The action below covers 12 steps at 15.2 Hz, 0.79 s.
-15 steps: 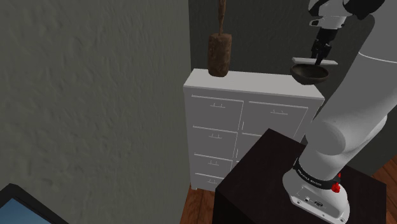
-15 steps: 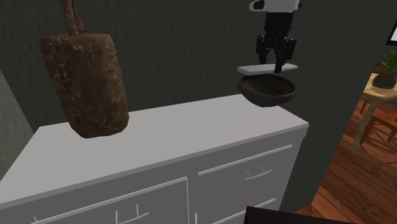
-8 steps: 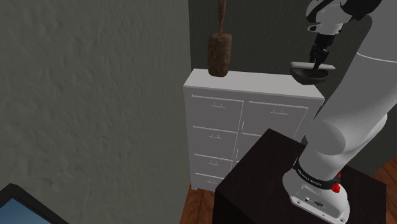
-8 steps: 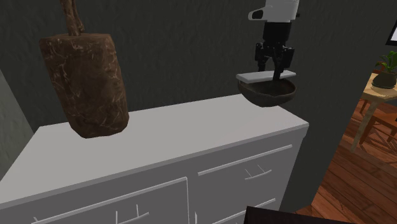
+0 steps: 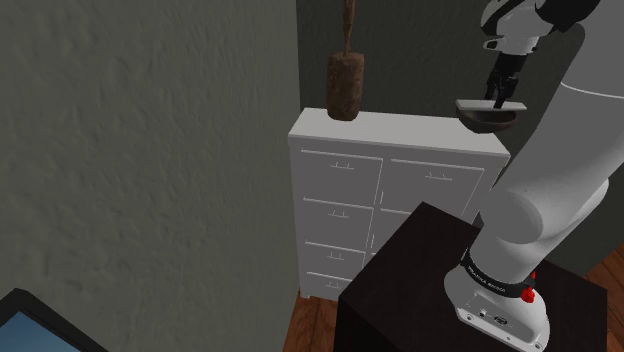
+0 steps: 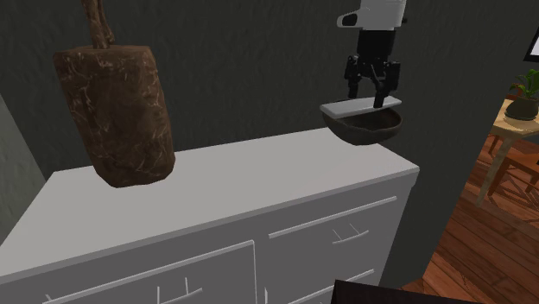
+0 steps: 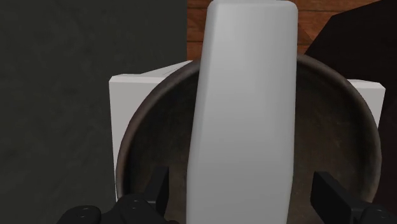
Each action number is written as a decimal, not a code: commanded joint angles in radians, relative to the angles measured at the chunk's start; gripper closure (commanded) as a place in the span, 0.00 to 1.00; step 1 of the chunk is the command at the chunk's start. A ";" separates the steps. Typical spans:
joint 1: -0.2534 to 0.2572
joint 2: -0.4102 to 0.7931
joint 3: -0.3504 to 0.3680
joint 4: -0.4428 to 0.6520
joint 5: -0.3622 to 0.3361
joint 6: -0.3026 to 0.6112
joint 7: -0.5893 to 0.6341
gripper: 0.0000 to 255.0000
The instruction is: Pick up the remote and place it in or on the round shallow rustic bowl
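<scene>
Grey remote (image 7: 245, 114) now rests across the brown bowl (image 7: 340, 127), lowered since a second ago; jaws stand apart, clear of it, so placement looks done.

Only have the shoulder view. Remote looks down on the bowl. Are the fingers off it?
Observer: Yes. In the wrist view the fingers stand apart, with a gap between each one and the remote.
Operator: Is it down inside the bowl or up on the rim?
Observer: On the rim. The second exterior view shows it lying across the top of the bowl, bridging it from side to side.
Operator: Any overhang?
Observer: Some. In the wrist view the end of the remote away from the fingers juts past the rim.
</scene>
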 commanded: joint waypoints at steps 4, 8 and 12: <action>0.003 -0.017 0.001 0.055 -0.015 -0.065 0.011 0.00; 0.004 -0.025 0.001 0.108 -0.022 -0.124 0.016 0.00; 0.004 -0.025 0.001 0.109 -0.022 -0.124 0.015 0.00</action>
